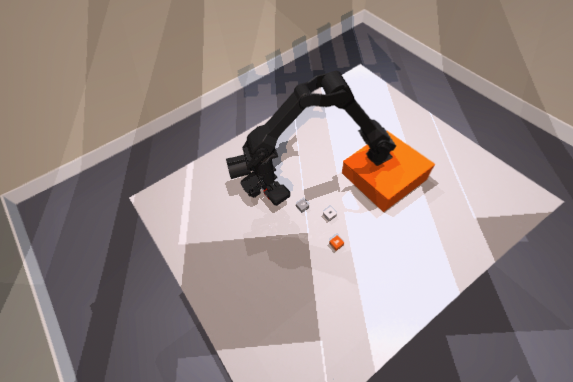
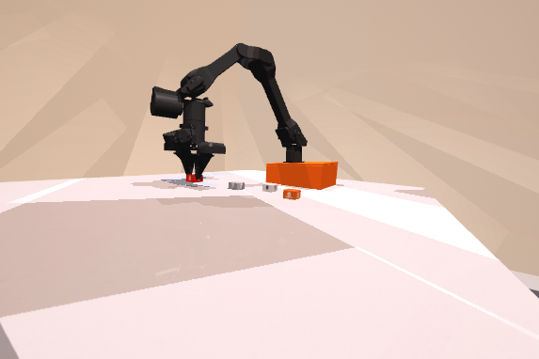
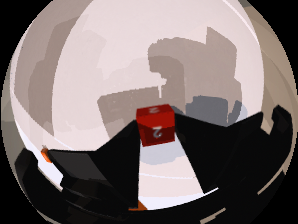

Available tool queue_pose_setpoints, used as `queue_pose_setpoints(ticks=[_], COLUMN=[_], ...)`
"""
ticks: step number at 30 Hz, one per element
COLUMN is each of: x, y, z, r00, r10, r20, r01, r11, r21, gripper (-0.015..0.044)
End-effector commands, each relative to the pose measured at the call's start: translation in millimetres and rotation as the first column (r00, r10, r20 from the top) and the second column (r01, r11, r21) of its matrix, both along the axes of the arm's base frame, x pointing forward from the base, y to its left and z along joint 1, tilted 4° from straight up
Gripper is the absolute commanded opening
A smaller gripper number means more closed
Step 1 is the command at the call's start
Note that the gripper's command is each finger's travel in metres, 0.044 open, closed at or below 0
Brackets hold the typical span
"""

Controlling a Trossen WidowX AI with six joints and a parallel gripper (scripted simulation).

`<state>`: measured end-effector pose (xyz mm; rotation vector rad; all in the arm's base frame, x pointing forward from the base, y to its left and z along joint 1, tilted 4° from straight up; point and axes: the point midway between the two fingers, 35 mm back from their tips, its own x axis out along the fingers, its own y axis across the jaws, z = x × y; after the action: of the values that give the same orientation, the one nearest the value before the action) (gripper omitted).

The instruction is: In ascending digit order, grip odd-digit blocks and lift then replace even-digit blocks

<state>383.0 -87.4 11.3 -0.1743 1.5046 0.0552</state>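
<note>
Fingers (image 2: 194, 172) clamped on red block (image 2: 194, 178) (image 3: 156, 126) w/ "2" on it; can't tell if it's touching the tabletop (image 1: 261, 310) (image 2: 245, 305) (image 3: 110, 50). Gray block (image 1: 302, 205) (image 2: 236, 185) is just right of it, then white block (image 1: 329, 213) (image 2: 270, 187), then orange block (image 1: 336, 242) (image 2: 292, 194), nearest in the ext. view.

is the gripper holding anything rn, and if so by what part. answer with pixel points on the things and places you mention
Yes, the gripper (image 2: 194, 178) (image 3: 154, 120) holds the red block (image 2: 194, 179) (image 3: 156, 126), one finger on each of two opposite sides, with the face showing the 2 left uncovered.
</note>
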Motion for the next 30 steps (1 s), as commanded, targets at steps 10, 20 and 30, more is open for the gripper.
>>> queue_pose_setpoints(ticks=[10, 20, 30], x=[1.9, 2.0, 2.0], y=[-0.7, -0.7, -0.7], z=[-12.6, -13.8, -13.8], r00=[1.0, 1.0, 1.0], r10=[0.002, 0.002, 0.002], r20=[0.003, 0.003, 0.003], r01=[-0.002, -0.002, -0.002], r11=[1.0, 1.0, 1.0], r21=[0.001, 0.001, 0.001], gripper=[0.012, 0.012, 0.0356])
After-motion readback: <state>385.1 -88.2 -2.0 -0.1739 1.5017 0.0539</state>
